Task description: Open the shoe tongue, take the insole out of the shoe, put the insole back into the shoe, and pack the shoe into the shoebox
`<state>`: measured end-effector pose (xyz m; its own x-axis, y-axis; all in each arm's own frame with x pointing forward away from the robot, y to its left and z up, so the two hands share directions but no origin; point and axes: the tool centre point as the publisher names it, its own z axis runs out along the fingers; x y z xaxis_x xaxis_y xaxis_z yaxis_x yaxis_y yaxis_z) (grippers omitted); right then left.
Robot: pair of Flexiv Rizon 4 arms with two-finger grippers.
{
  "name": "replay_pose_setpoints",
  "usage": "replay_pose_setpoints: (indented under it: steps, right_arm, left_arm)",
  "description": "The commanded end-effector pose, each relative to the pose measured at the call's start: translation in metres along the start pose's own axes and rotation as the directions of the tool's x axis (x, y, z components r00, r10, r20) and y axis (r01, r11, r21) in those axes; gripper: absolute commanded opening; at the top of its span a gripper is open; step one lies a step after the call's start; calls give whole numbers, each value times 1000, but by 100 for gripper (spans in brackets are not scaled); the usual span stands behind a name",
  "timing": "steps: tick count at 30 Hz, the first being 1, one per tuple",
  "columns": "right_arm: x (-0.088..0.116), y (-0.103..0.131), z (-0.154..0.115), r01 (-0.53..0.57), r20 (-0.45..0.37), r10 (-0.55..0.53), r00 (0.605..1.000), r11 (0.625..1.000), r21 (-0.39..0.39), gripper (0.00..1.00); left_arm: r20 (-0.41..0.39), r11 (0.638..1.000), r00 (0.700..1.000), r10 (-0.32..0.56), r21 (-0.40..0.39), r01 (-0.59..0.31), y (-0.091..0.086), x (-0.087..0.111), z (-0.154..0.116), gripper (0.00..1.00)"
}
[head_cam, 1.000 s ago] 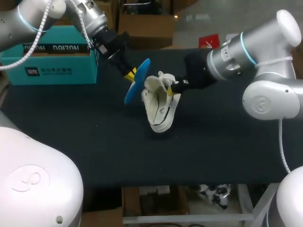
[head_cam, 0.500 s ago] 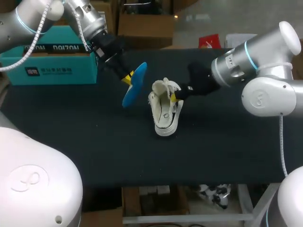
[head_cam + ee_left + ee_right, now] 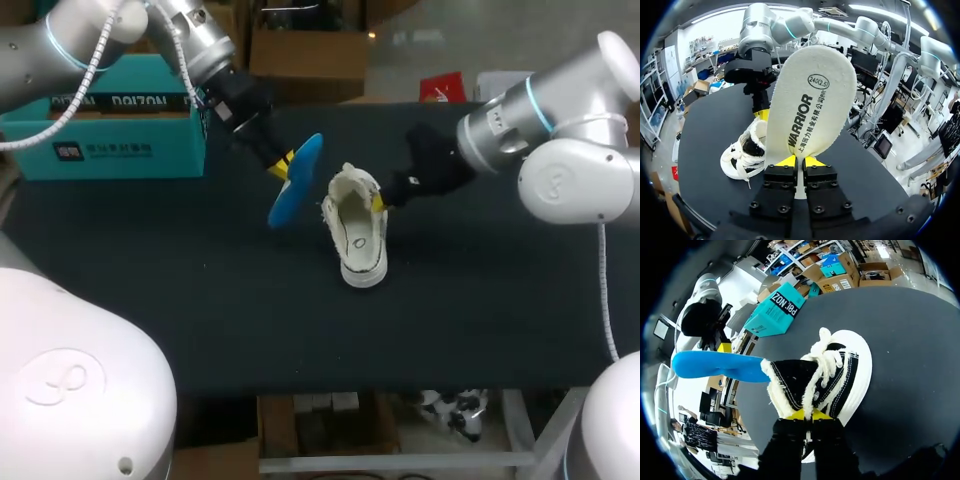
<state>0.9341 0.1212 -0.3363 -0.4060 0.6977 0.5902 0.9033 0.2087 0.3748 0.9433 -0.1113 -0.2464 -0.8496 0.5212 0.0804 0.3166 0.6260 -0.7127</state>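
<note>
A white shoe (image 3: 358,238) with a fleecy lining stands on its sole mid-table, its opening facing up. My right gripper (image 3: 379,203) is at the front rim of the shoe's opening, fingers pinched on the fleecy collar (image 3: 790,385); in the right wrist view the yellow tips (image 3: 810,414) sit tight together at that edge. My left gripper (image 3: 281,166) is shut on the middle of the insole (image 3: 296,180), blue on one face and cream on the other (image 3: 810,105), and holds it in the air just left of the shoe (image 3: 744,152). The teal shoebox (image 3: 110,125) stands at the far left.
The black table (image 3: 300,320) extends in front of the shoe. The shoebox (image 3: 777,307) lies beyond the shoe's toe in the right wrist view, behind my left arm (image 3: 705,315). My right arm (image 3: 757,65) stands just past the shoe in the left wrist view.
The shoe has gone from tipped on its side to flat on its sole, shifting a little right with my right gripper. My left gripper kept the insole raised, ending slightly further right.
</note>
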Motion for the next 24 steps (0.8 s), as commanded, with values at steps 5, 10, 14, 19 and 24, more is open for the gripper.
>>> replay_pose_setpoints:
  steps: [5,10,14,19,24]
  right_arm:
    - [4,-12,-22,-31,47,32,998,999,-19,100]
    - [7,-21,-44,-93,66,94,993,995,-29,100]
    - [11,-28,-61,-182,-3,182,983,983,-7,100]
    - [20,-31,-69,-144,6,144,990,990,13,100]
    - [20,-31,-69,-144,6,144,990,990,13,100]
  left_arm:
    - [-11,998,998,66,-11,-66,-15,1,2,0]
    - [-41,989,988,149,-11,-149,-32,-1,6,0]
    - [-62,975,973,221,-22,-222,-50,-2,9,0]
    - [-104,947,944,314,-41,-319,-73,-1,12,0]
    - [-132,910,906,402,-50,-411,-95,10,13,0]
